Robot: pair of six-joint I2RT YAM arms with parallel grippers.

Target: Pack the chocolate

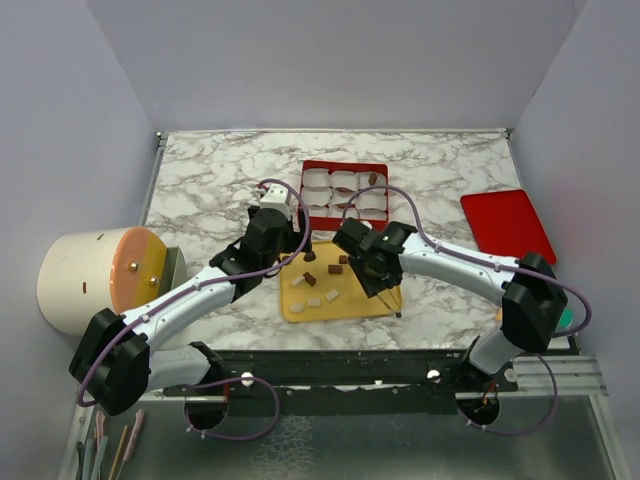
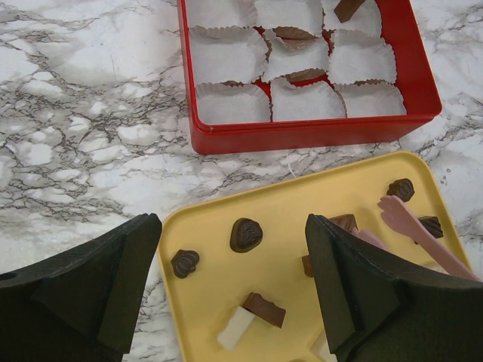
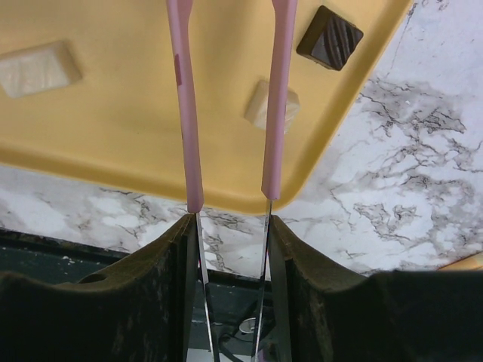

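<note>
— Now, the overhead view: where is the chocolate (image 1: 335, 268)?
— Mostly on the yellow tray (image 1: 355, 306), which lies on the marble surface (image 1: 210, 180). Brown chocolate sits on the tray's far half, pale pieces (image 1: 312, 302) on its near half. A red box (image 1: 345, 164) of white paper cups (image 1: 318, 182) stands just beyond the tray, one cup holding chocolate. A red lid (image 1: 507, 225) lies well right of the tray.
— Left wrist view?
— Left hand (image 2: 232, 222) spread wide, nothing between its fingers. It hangs over the tray's corner nearest the box, one finger above marble, the other above the tray. Between them lie a domed dark piece (image 2: 245, 234), a smaller dark piece (image 2: 184, 262) left of it, and a brown block (image 2: 264, 308) touching a white block (image 2: 236, 329). One brown piece (image 2: 347, 9) shows in the box's far-right cup. The tip of the pink tweezers (image 2: 398, 214) reaches over the tray's right side, just beside a rounded dark piece (image 2: 401, 188); whether they touch, I cannot tell.
— Right wrist view?
— Right hand (image 3: 230, 222) pinching the tweezers, one finger pressed on each arm from outside. The two pink arms stand apart; their tips are out of frame. Beneath them runs the tray's edge, with a ribbed dark square (image 3: 329, 47) near the tray's corner.
</note>
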